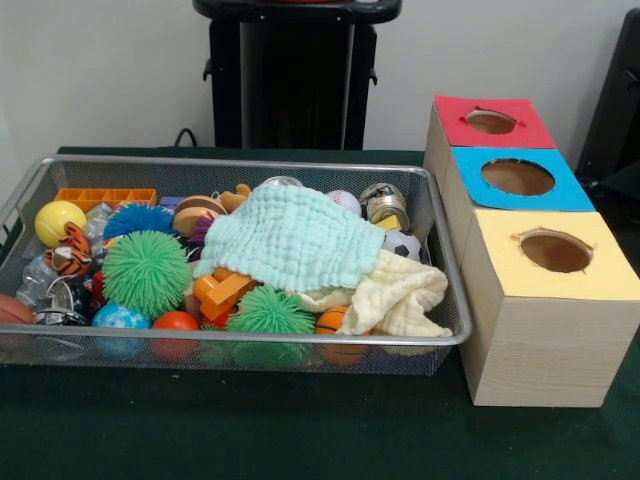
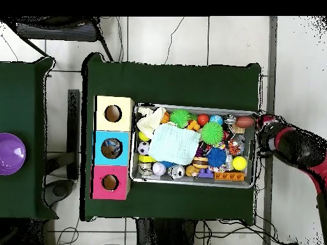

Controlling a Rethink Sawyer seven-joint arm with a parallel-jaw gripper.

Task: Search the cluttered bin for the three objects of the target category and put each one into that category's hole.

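silver mesh bin [image 1: 452, 262] sits beside the gripper [image 2: 264, 122], grip unreadable; searching hasn't begun, so next reach inward over the toys.

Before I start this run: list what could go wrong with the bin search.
1. The mint cloth and the cream cloth cover the middle of the bin, so target objects under them could be missed.
2. The toys lie packed against each other, as around the spiky green ball. A grasp may catch a neighbour or snag a cloth instead.
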